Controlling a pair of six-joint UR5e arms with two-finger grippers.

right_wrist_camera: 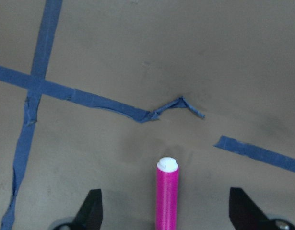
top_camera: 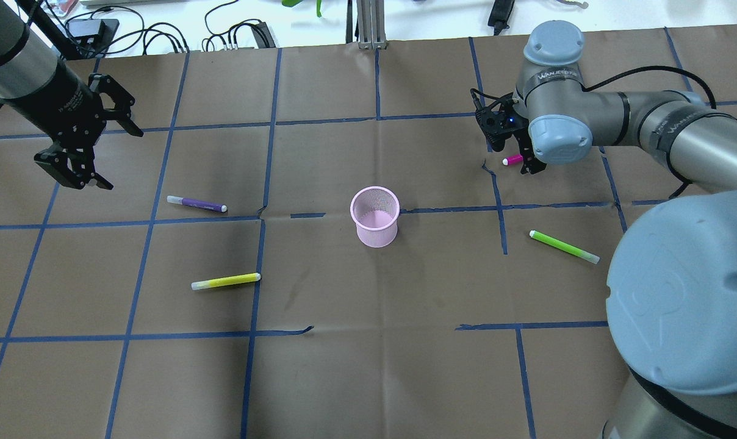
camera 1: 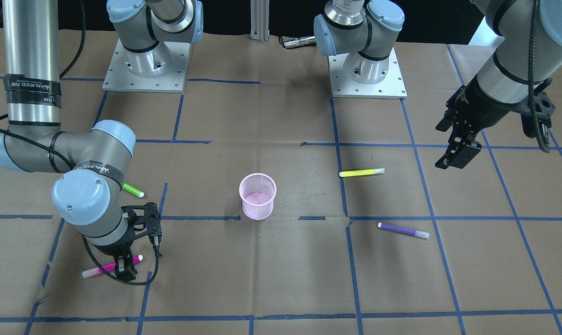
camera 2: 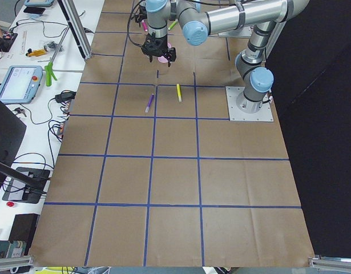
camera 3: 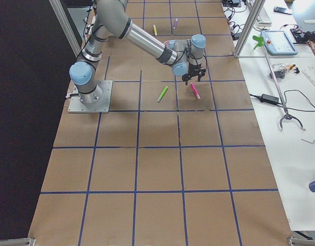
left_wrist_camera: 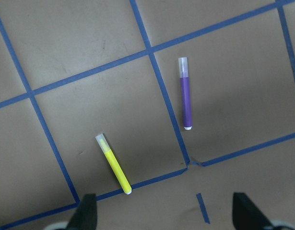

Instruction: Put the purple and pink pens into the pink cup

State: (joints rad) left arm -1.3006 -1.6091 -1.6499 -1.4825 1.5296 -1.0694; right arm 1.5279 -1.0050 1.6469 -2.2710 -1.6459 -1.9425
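Note:
The pink mesh cup (camera 1: 257, 195) stands upright mid-table, also in the overhead view (top_camera: 374, 216). The pink pen (camera 1: 111, 266) lies flat on the paper. My right gripper (camera 1: 123, 267) is open and low over it, one finger on each side; the wrist view shows the pen (right_wrist_camera: 167, 196) between the spread fingers (right_wrist_camera: 92, 211). The purple pen (camera 1: 403, 230) lies flat on the other side of the cup, and shows in the left wrist view (left_wrist_camera: 186, 93). My left gripper (camera 1: 453, 158) is open and empty, raised well above the table beyond the purple pen.
A yellow pen (camera 1: 361, 172) lies near the purple one, on the robot's side of it. A green pen (camera 1: 133, 190) lies close to my right arm's wrist. Blue tape lines grid the brown paper. Both arm bases (camera 1: 367, 70) stand at the robot's edge.

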